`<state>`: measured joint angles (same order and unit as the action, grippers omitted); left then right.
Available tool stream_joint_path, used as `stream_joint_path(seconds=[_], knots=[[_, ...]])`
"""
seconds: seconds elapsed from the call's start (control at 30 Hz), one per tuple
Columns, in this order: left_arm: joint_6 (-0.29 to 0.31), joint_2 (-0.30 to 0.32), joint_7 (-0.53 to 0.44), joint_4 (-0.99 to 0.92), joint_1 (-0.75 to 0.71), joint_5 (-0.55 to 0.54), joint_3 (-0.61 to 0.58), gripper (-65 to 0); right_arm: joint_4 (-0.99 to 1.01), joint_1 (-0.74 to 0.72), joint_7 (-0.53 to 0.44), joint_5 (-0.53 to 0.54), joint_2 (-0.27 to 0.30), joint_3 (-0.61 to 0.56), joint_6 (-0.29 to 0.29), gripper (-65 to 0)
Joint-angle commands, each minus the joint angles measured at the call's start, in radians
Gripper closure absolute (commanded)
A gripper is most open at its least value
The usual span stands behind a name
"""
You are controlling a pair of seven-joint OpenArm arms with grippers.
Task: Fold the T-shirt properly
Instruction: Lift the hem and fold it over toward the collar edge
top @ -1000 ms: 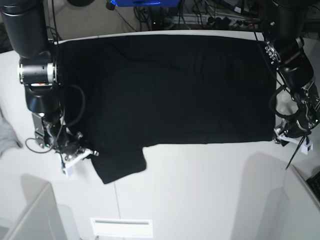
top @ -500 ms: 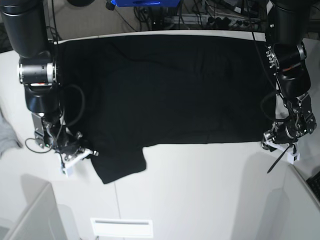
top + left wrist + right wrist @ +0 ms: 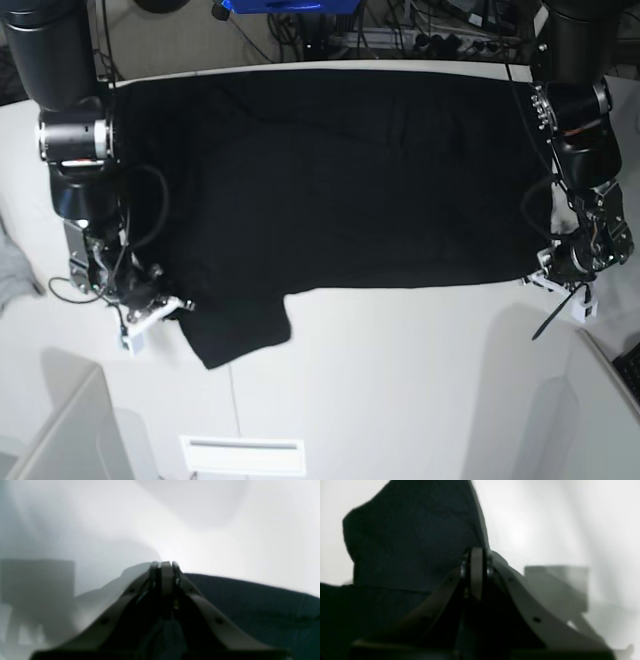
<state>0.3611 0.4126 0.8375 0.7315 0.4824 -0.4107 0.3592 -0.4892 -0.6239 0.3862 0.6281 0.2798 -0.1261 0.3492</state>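
The white table [image 3: 400,400] is the biggest thing, and it fills most of the base view. The black T-shirt [image 3: 340,180] lies spread out flat on the far half of the table, going from the left side almost to the right side. One short sleeve [image 3: 240,330] sticks out toward the near edge on the left.

Two big black arms come down from the far corners, one on each side of the shirt. A small grey cloth [image 3: 12,270] peeks in at the far left edge of the table, well apart from the shirt.

The right gripper [image 3: 165,305] sits at the near left corner of the shirt, just beside the sleeve. In the right wrist view its fingers [image 3: 476,572] are pressed tight together, right at the edge of the black cloth, and it seems to pinch that edge.

The left gripper [image 3: 545,275] is at the near right corner of the shirt. In the left wrist view its fingers [image 3: 166,577] are squeezed together too, right at the shirt's edge [image 3: 250,600], but whether cloth is caught between them cannot be told
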Motion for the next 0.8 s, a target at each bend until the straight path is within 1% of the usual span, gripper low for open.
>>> stream_joint_path(seconds=[0.0,0.07,0.13,0.2,0.3,0.37,0.43,0.53,0.63,0.7,0.77], knots=[[0.020,0.016,0.027,0.050,0.016,0.006,0.010,0.0,-0.053,-0.020,-0.020,0.012,0.026,0.007,0.001,0.0],[0.036,0.015,0.062,0.129,-0.009,0.006,0.011,0.0,-0.130,0.011,-0.017,0.012,0.028,0.007,0.001,0.0],[0.036,0.012,0.075,0.225,-0.041,0.005,0.011,0.0,-0.191,0.040,-0.013,0.012,0.029,0.007,0.001,0.0],[0.036,0.012,0.111,0.305,-0.064,0.005,0.013,0.0,-0.233,0.058,0.004,0.016,0.046,0.012,0.001,0.0],[0.037,0.007,0.171,0.400,-0.093,0.005,0.082,0.0,-0.300,0.092,0.021,0.016,0.049,0.081,0.001,0.0],[0.037,0.007,0.210,0.448,-0.115,0.005,0.134,0.0,-0.355,0.120,0.063,0.014,0.049,0.138,0.001,0.0],[0.039,0.006,0.230,0.486,-0.136,0.005,0.157,0.0,-0.391,0.131,0.106,0.012,0.049,0.182,0.001,0.0],[0.039,-0.014,0.257,0.546,-0.162,0.003,0.166,0.0,-0.417,0.143,0.144,0.012,0.052,0.210,0.001,0.0],[0.039,-0.022,0.279,0.610,-0.199,0.002,0.166,0.0,-0.447,0.161,0.173,0.012,0.054,0.210,0.001,0.0],[0.039,-0.022,0.285,0.646,-0.224,-0.037,0.169,0.0,-0.477,0.180,0.191,0.012,0.055,0.211,0.001,0.0],[0.039,-0.017,0.285,0.664,-0.253,-0.132,0.205,0.0,-0.506,0.206,0.196,0.012,0.055,0.228,0.001,0.0]])
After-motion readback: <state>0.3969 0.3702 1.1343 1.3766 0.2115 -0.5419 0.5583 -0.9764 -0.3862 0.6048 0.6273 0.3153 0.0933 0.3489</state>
